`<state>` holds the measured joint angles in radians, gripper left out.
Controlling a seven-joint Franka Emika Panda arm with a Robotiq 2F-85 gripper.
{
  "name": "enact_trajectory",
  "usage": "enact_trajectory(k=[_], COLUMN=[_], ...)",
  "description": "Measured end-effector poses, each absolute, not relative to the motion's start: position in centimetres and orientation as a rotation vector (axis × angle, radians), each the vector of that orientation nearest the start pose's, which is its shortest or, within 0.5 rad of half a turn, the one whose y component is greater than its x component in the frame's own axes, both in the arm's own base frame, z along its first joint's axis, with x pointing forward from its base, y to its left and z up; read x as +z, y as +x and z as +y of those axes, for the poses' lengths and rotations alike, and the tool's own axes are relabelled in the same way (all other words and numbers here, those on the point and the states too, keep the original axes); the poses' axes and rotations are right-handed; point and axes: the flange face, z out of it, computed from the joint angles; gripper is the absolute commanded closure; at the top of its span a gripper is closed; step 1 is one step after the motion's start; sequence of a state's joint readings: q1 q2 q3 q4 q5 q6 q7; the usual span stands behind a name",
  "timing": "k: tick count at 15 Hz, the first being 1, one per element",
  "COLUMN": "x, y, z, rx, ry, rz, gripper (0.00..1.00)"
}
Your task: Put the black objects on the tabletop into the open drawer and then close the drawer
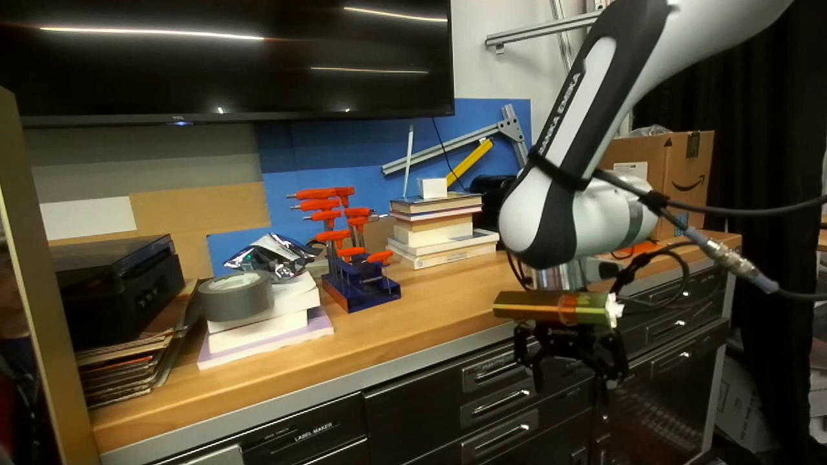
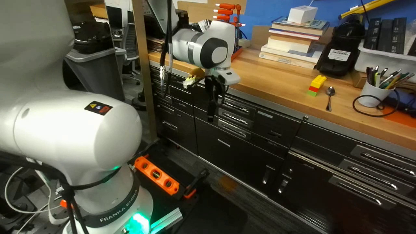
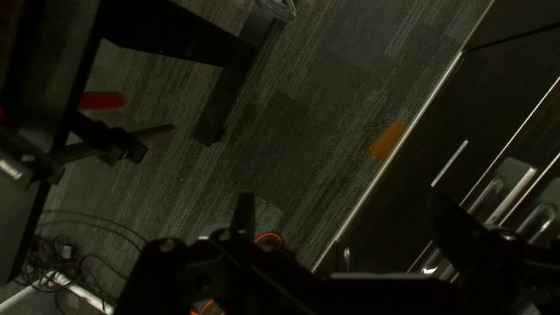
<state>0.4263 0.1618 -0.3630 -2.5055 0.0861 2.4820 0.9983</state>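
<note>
Tabletop (image 1: 439,303), tape roll (image 1: 236,297) on books (image 1: 278,328), orange-handled tools (image 1: 333,236), spoon (image 2: 330,92) near toy bricks (image 2: 316,85)

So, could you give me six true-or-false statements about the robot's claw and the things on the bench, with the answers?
1. The robot's claw is open and empty. True.
2. The claw hangs right over the wooden bench top. False: the claw hangs in front of the bench top, above the floor.
3. Pens stand in a white cup. True.
4. The spoon stands in that cup too. False: the spoon lies on the bench top.
5. A roll of tape rests on stacked books. True.
6. The tool handles are green. False: the handles are orange-red; their rack is blue.
</note>
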Motion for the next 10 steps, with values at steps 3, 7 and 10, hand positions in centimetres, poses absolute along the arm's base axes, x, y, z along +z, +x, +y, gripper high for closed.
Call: enact_trajectory(k=[3,7,10], x=[27.3,36.1,42.1], y=[44.1,41.5,39.2], z=[2.1,2.1,1.9], rx=[0.302,0.421,0.446], ry=[-2.906,-2.994,-3.042], rz=[1.359,1.041,0.781], gripper=[0.00,0.00,0.00])
